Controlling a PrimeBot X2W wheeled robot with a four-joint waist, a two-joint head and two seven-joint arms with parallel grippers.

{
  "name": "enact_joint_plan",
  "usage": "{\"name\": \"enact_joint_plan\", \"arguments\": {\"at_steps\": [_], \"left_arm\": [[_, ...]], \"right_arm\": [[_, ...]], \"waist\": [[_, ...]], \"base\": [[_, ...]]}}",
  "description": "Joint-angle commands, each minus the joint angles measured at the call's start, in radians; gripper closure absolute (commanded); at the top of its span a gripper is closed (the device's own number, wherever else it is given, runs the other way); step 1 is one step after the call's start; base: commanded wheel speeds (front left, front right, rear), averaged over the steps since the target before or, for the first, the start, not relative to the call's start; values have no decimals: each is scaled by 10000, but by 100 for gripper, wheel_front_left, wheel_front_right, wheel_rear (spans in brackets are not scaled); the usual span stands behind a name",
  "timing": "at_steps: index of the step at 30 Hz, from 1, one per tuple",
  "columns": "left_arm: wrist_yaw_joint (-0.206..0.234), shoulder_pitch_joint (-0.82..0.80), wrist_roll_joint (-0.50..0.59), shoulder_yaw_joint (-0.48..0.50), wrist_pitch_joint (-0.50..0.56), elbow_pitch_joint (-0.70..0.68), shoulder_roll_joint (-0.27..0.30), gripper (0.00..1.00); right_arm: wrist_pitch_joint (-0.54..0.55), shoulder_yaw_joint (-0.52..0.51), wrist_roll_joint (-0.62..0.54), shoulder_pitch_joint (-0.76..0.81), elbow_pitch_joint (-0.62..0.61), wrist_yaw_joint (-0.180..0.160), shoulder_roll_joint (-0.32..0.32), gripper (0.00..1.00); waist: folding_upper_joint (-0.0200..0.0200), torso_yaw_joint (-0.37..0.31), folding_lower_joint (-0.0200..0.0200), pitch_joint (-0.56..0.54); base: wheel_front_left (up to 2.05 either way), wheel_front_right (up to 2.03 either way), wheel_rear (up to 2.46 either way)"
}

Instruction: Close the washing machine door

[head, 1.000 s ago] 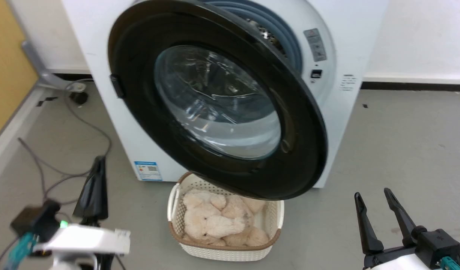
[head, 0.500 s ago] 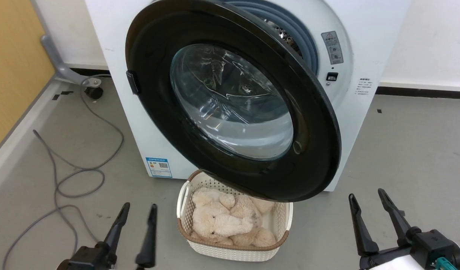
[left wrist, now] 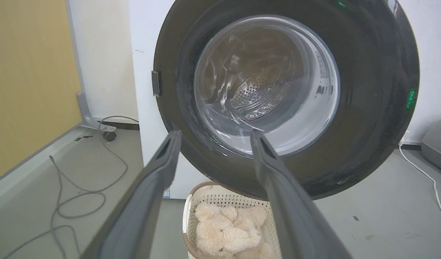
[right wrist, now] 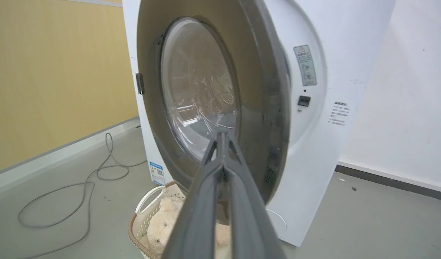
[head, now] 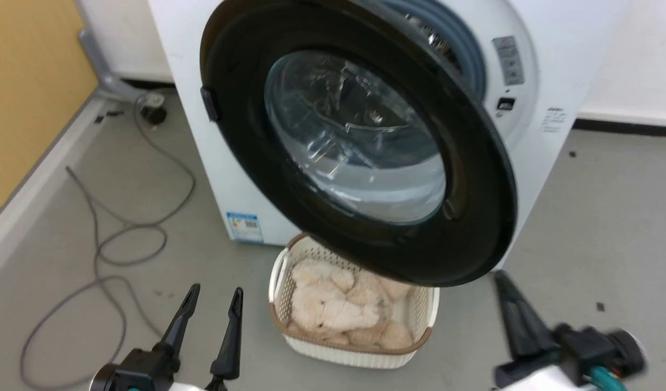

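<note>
Washing machine door point(head: 360, 141) hangs open above basket point(head: 355, 355) of plush toys point(head: 338, 315).

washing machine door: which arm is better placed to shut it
Right, likely. The washing machine door has its free edge out on that side, and the right gripper, shut, sits below it. The left gripper, open, is nearer the hinged side.

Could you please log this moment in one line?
washing machine door: open | left hand: open, empty | right hand: shut, empty | basket: below door
</note>
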Motion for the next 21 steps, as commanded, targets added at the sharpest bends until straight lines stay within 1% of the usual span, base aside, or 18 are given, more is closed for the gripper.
{"name": "enact_joint_plan", "arguments": {"at_steps": [1, 5, 7, 8, 9, 11, 15, 21], "left_arm": [[-33, -276, 67, -11, -43, -46, -57, 0], [-40, -580, -2, -109, -43, -52, -130, 0], [-42, -730, -62, -201, -43, -66, -160, 0], [-42, -730, -62, -201, -43, -66, -160, 0], [-43, -865, -94, -255, -43, -79, -179, 0], [-43, -994, -127, -289, -43, -81, -195, 0], [-44, -1215, -160, -383, -43, -89, -218, 0], [-45, -1498, -242, -442, -43, -119, -253, 0]], "right_arm": [[-44, 413, -222, -450, 120, 8, -129, 100], [164, 1047, -181, -1322, 683, 8, -715, 100], [426, 1207, -8, -1831, 997, 8, -1034, 100], [426, 1207, -8, -1831, 997, 8, -1034, 100], [576, 1272, 175, -2347, 1243, 8, -1329, 100], [688, 1308, 292, -2828, 1454, 8, -1631, 100], [916, 1087, 420, -3559, 1754, 8, -2032, 100], [1267, 218, 827, -4378, 2150, 8, -2285, 100]], "waist": [[0, 218, 1, 326], [0, 507, 1, 794], [0, 653, 1, 983], [0, 653, 1, 983], [0, 789, 1, 1177], [0, 919, 1, 1357], [0, 1152, 1, 1679], [0, 1395, 1, 2185]], "base": [[0, 0, 0], [0, 0, 0], [0, 0, 0], [0, 0, 0], [0, 0, 0], [0, 0, 0], [0, 0, 0], [0, 0, 0]]}}
